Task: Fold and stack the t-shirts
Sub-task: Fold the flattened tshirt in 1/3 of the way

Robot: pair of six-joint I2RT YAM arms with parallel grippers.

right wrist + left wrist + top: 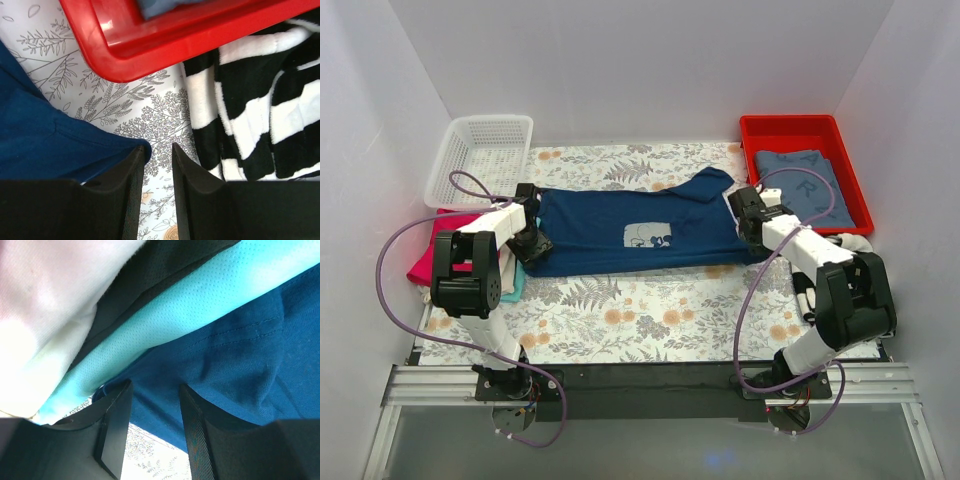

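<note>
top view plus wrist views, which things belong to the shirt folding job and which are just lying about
Job: navy t-shirt, pink shirt, teal shirt, cream shirt, folded grey-blue tee in the red tray.
Lying about: white basket, black-and-white striped cloth, floral table cover.

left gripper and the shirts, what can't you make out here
Left gripper: whether it pinches the navy t-shirt; left wrist view, cloth fills the gap; top view, the left arm covers it.
Pink t-shirt pile: how many lie there; top view, that arm overlaps.
Striped cloth: what it is; right wrist view, cut by the edge.
Grey-blue shirt in red tray: lettering too small, top view.
</note>
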